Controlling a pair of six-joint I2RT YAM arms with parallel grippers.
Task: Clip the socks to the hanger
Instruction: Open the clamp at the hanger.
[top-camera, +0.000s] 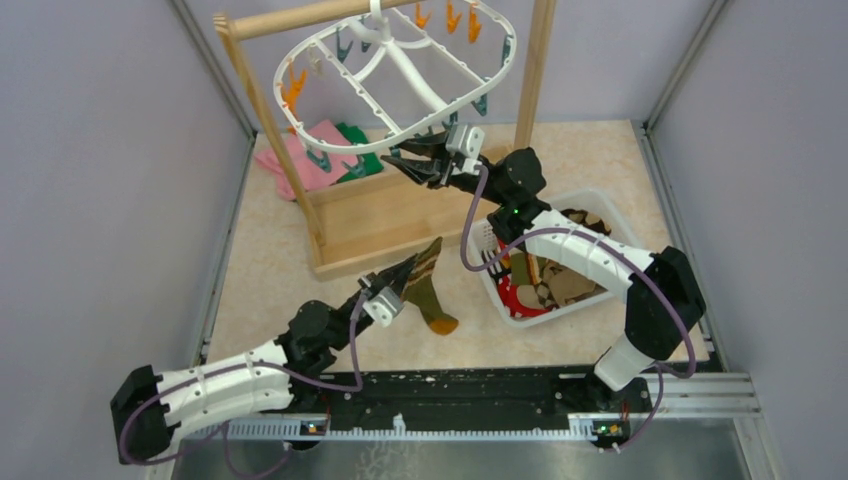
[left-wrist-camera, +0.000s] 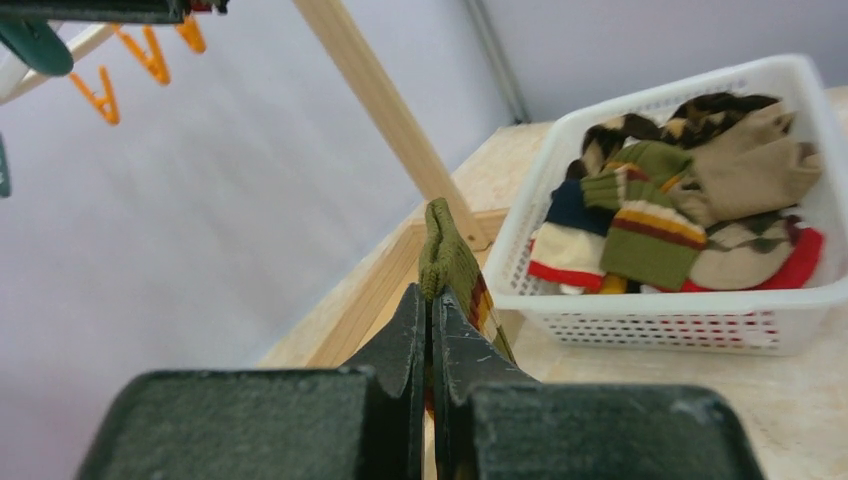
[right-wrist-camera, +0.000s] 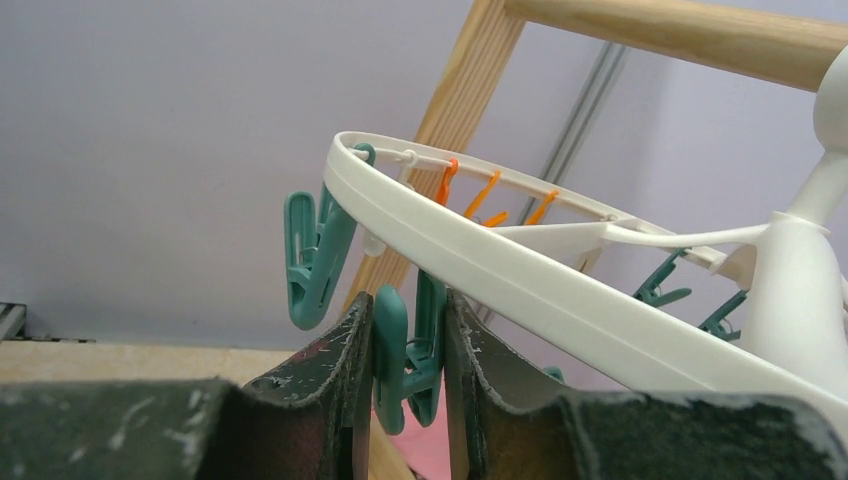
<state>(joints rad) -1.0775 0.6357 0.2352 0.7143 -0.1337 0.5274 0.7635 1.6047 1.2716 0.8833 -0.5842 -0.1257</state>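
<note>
— Since the tabletop (top-camera: 270, 270) fills most of the overhead view, what is it like?
— Pale beige and speckled like stone. Plain lavender-grey walls (top-camera: 100, 150) box it in on three sides. A black rail (top-camera: 450, 395) runs along the near edge, where both arms are bolted.
— What stands on it?
— A wooden rack (top-camera: 390, 215) at the back, its base flat on the surface. A pink cloth (top-camera: 310, 155) and a green cloth (top-camera: 368, 165) lie by its left post. A white basket (top-camera: 505, 300) sits to the right, with the other socks (left-wrist-camera: 680, 200) heaped inside.
— And the hanger?
— The hanger (top-camera: 410, 65) hangs tilted from the rack's pole, above the base.
— The grippers?
— The right gripper (right-wrist-camera: 407, 300) is up at the ring's near rim, its jaws pressed on a teal clip (right-wrist-camera: 392, 350) from both sides. The left gripper (left-wrist-camera: 430, 295) has its jaws tight together on the olive-brown sock (left-wrist-camera: 445, 255), held just in front of the rack's base. The sock's orange toe trails downward, and I cannot tell whether it touches the surface.
</note>
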